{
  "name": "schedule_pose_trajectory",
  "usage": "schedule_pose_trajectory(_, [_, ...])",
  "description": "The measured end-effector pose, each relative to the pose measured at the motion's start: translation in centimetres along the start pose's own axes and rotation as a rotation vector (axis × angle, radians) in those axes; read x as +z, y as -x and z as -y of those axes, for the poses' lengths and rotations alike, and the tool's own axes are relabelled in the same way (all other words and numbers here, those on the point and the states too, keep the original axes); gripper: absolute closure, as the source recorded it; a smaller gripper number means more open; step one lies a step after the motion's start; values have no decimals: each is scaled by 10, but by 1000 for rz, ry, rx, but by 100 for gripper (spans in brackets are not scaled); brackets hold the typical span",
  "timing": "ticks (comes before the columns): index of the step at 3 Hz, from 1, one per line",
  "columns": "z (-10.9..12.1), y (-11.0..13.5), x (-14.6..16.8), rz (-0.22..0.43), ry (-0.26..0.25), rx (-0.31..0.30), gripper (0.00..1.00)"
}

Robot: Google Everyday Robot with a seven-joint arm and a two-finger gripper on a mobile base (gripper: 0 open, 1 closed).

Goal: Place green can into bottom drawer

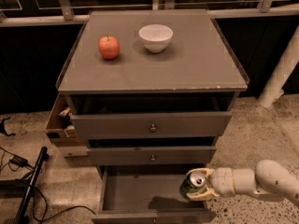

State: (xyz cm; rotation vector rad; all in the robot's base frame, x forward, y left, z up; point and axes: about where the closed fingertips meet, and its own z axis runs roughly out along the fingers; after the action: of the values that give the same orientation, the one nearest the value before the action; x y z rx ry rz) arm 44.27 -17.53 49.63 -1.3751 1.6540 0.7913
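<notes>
A red apple [109, 47] and white bowl [155, 37] stand apart on the grey surface [196, 73]; a cardboard box [57, 125] sits at its left. Low right, the claw [200, 190] grips the green can [188, 189].

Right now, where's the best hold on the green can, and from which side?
Mid-body, across the round side wall, from the picture's right: the gripper, over the right end of the open bottom drawer, is shut on the green can that way, silver top clear.

Gripper [201, 185] low right, clamped on green can [189, 187]
</notes>
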Motion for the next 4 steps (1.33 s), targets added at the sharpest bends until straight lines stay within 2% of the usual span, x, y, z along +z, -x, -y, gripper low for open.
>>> schedule_pose_trajectory(1, [5,-25,24,1,-21,-36,100])
schedule_pose_trajectory(2, [16,-52,67,25,-13,-74,100])
schedule_pose_trajectory(4, [34,-105,174,49,49,-113,100])
